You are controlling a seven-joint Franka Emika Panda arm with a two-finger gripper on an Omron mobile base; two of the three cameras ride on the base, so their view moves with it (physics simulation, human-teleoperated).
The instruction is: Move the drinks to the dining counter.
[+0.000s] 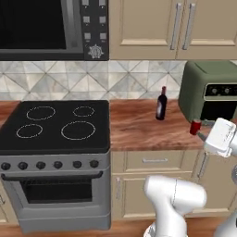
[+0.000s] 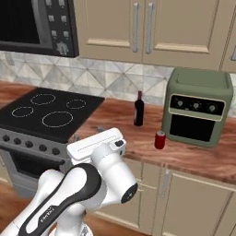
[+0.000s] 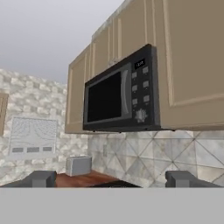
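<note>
1. Left base view: a dark wine bottle [image 1: 161, 103] with a red cap stands upright on the wooden table [image 1: 139, 127], between the stove [image 1: 54, 125] and the green toaster oven [image 1: 209, 90], near the tiled back wall.
2. A short red can [image 1: 195, 127] stands nearer the front edge, just in front of the toaster oven; in the right base view the can [image 2: 160, 139] sits well apart from the bottle [image 2: 138, 109].
3. Hand view: the claw [image 3: 113, 178] is spread wide and holds nothing; it looks up toward the microwave [image 3: 119, 94] and wall cabinets, away from the drinks. A small pale box, possibly a toaster [image 3: 78, 165], sits far off on the table.
4. Step in hand, as I judge it: the start of the first pickup, with no drink yet grasped.
5. The next move calls for tilting the hand down toward the table, lining the open claw around one drink, probably the nearer can, and closing on it.
</note>
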